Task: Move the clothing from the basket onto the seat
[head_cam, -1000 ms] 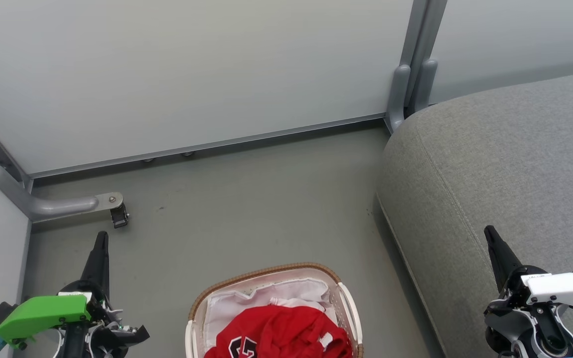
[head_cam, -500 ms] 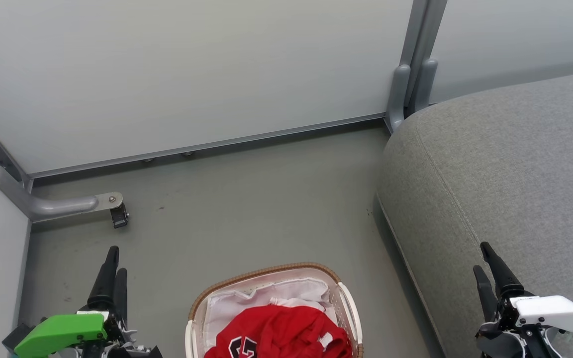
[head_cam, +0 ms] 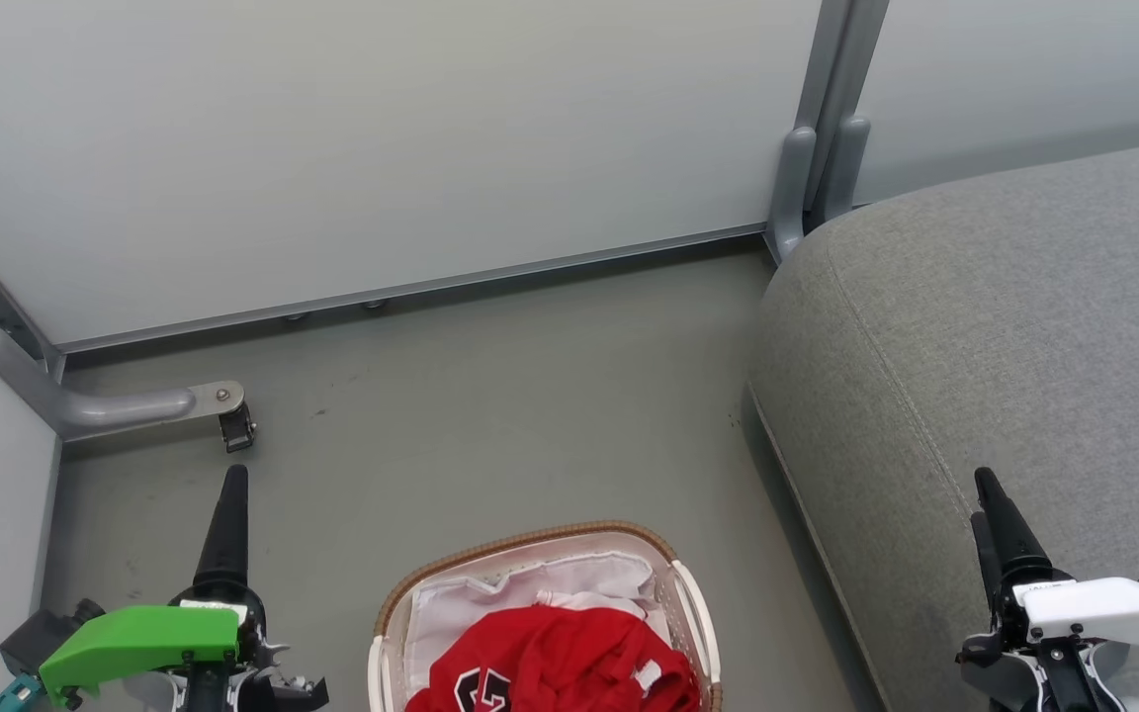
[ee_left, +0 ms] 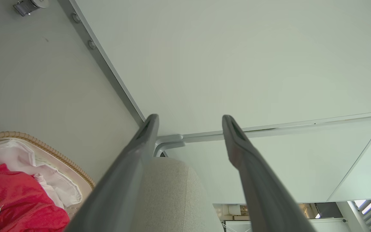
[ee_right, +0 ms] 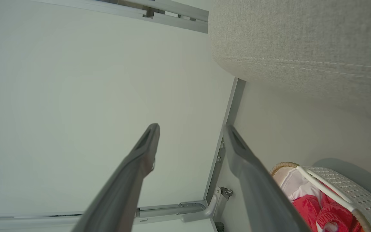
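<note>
**A:** Where is the clothing?

**B:** The red clothing point(head_cam: 569, 658) lies bunched in the basket point(head_cam: 530, 539), on top of the white liner cloth point(head_cam: 530, 583). The black-and-white number print faces up. The basket stands on the floor point(head_cam: 490, 415), at the near edge, about the middle.

**A:** And the seat?

**B:** The grey seat point(head_cam: 1005, 316) takes up the right side and runs from near to far. It is close to the basket on the right, with a strip of floor between them.

**A:** What about the left end effector?

**B:** The left end effector point(ee_left: 190, 120) hangs near left, beside the basket and apart from it, pointing toward the far wall panel point(head_cam: 382, 148). Its fingers are spread, and the wall shows through the gap.

**A:** And the right one?

**B:** The right end effector point(ee_right: 191, 129) is near right, seen against the seat's near part in the head view. Its fingers are spread too, with wall panel and floor showing between them.
</note>
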`<state>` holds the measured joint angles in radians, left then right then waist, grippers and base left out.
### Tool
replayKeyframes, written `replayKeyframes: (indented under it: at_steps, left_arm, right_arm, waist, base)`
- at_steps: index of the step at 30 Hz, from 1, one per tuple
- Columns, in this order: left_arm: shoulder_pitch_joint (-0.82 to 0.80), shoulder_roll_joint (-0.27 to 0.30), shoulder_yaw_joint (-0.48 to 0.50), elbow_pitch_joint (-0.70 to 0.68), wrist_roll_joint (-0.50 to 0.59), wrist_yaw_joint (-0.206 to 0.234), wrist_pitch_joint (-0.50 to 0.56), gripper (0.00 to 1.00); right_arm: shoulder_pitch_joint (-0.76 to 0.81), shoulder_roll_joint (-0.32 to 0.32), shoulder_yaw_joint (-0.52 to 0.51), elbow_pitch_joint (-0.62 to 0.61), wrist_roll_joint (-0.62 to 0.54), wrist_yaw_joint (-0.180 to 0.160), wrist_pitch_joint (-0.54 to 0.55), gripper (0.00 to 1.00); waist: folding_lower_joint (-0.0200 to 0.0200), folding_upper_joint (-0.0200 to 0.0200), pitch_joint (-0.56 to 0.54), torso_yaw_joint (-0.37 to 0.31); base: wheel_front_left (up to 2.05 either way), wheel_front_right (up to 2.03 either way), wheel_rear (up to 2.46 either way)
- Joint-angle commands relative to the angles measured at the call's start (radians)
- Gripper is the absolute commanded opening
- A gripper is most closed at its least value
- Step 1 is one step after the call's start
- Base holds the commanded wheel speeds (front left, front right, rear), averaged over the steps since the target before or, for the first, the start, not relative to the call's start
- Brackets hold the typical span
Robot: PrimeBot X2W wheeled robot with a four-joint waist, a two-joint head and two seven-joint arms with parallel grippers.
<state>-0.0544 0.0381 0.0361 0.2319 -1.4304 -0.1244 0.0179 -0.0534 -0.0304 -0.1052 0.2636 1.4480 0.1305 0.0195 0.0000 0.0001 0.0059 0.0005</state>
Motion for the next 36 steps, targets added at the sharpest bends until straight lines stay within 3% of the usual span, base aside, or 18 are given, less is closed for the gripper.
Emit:
replayKeyframes:
  at_steps: [1,8,21,36]
  left_arm:
    - [-0.009,0.005,-0.006,-0.03,0.052,-0.003,-0.011,1.0]
    - [-0.009,0.006,-0.025,-0.067,0.22,-0.002,-0.04,1.0]
    - [0.008,0.008,-0.095,-0.094,0.505,0.044,-0.085,1.0]
    - [0.035,0.01,-0.108,-0.084,0.697,0.087,-0.133,1.0]
  right_arm:
    - [-0.009,-0.01,-0.005,-0.032,-0.05,0.0,-0.012,1.0]
    - [-0.003,-0.011,-0.011,-0.08,-0.223,0.0,-0.041,1.0]
    - [0.018,-0.013,0.021,-0.112,-0.508,0.0,-0.087,1.0]
    - [0.03,-0.015,0.05,-0.099,-0.715,0.0,-0.134,1.0]
  waist:
    - [0.0,-0.0001,0.0,0.0]
    - [0.0,-0.0001,0.002,0.002]
    - [0.0,-0.0001,0.005,0.006]
    - [0.0,-0.0001,0.01,0.014]
  base:
    - [0.0,0.0,0.0]
    - [0.0,0.0,0.0]
    - [0.0,0.0,0.0]
    - [0.0,0.0,0.0]
